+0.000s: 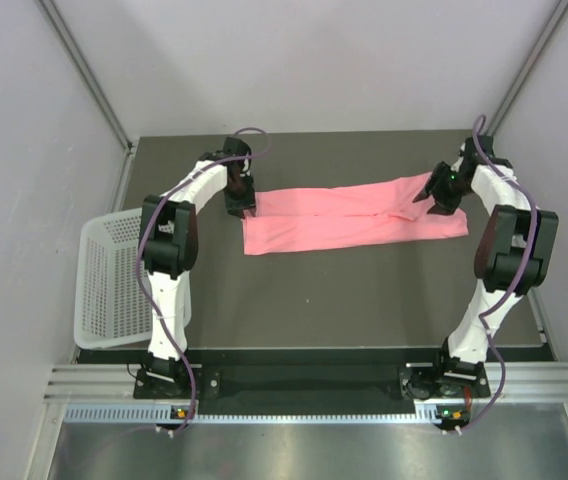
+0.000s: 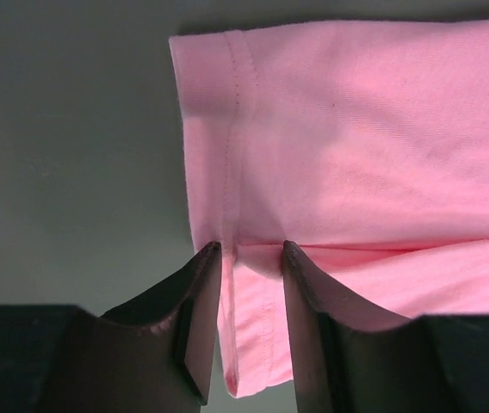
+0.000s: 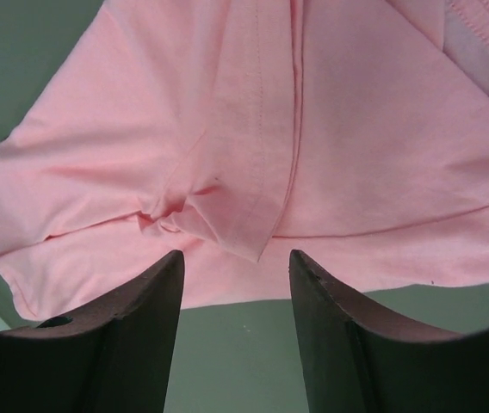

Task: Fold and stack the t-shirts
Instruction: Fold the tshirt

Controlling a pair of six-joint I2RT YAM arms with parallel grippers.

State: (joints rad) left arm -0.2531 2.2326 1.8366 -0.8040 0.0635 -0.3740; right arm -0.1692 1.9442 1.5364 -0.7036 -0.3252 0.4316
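Observation:
The salmon-pink t-shirt lies flat on the dark table as a long narrow band, folded lengthwise. My left gripper is at its left end. In the left wrist view the t-shirt fills the upper right, and the left gripper straddles the stitched hem, jaws a little apart with cloth between them. My right gripper is at the band's right end. In the right wrist view the right gripper stands open above the edge of the t-shirt, with a folded flap ahead and bare table between its fingers.
A white perforated basket sits on the table at its left edge beside the left arm. Grey walls enclose the table on three sides. Both arm bases stand at the near edge.

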